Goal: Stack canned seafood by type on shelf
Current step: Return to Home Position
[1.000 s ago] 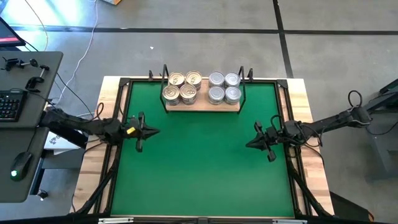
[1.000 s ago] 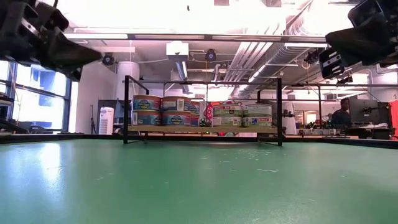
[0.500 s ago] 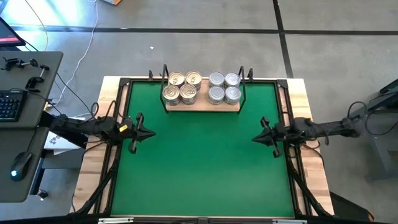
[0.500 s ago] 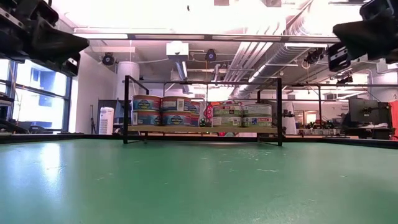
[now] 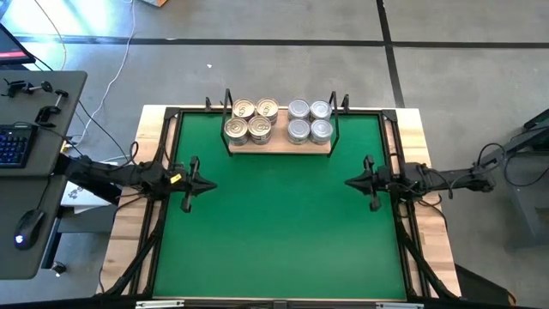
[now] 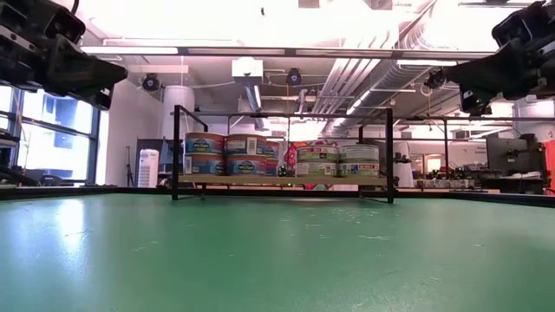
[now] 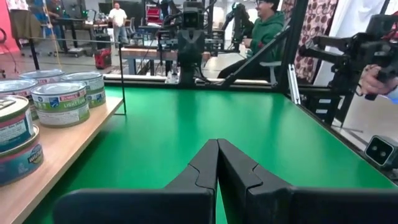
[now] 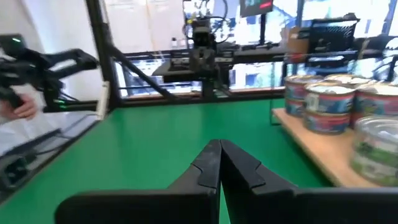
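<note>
A: Tins, where?
B: All on the shelf (image 5: 280,148), which sits at the far edge of the green mat (image 5: 274,232). None are loose on the mat.
A: Sorted?
B: Yes. The gold-lidded tins (image 5: 251,120) are on the shelf's left half and the silver-lidded tins (image 5: 309,120) on its right half, with a narrow gap between the groups. From above, each group shows four lids in a two-by-two block.
A: Stacked?
B: The low view shows two tiers everywhere. The left stacks have blue and pink labels (image 6: 227,154), the right stacks green and white (image 6: 338,160). All sit upright between the black wire uprights.
A: Left arm?
B: The left arm (image 5: 120,176) reaches in over the mat's left edge, level with the right one. The left jaws point toward the mat's middle, well apart from the shelf, and are raised off the mat in the low view. They are together, and its fingers (image 7: 202,171) meet with nothing between them.
A: Right arm?
B: It mirrors the left. The right arm (image 5: 446,180) comes in over the right edge and the right jaws face the left ones across the mat. They are also pressed together and hold nothing, fingers (image 8: 208,168) touching.
A: Anything else?
B: The bench (image 5: 129,240) shows a wood rim around the mat. A seated person in a green top (image 7: 261,28) is beyond the bench, and a hand (image 8: 22,109) is at the edge of the right wrist view.
</note>
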Motion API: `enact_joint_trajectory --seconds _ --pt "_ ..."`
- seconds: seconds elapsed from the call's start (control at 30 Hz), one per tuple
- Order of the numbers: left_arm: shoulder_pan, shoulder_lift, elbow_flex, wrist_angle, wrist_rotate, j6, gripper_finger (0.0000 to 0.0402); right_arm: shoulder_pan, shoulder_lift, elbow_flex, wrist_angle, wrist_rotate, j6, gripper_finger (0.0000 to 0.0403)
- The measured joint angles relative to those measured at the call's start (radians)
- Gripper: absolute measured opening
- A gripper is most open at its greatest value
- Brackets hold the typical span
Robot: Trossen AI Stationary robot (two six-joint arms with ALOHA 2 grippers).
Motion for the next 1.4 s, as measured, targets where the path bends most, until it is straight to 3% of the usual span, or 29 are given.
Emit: enact_joint_trajectory --seconds 0.23,1.4 --pt "0.0 0.011 0.0 0.001 -0.001 0.0 0.0 -0.015 0.001 0.0 0.002 0.013 -0.089 0.0" --pt "0.0 0.011 0.0 0.002 -0.002 -0.001 0.0 -0.015 0.001 0.0 0.002 0.013 -0.091 0.0"
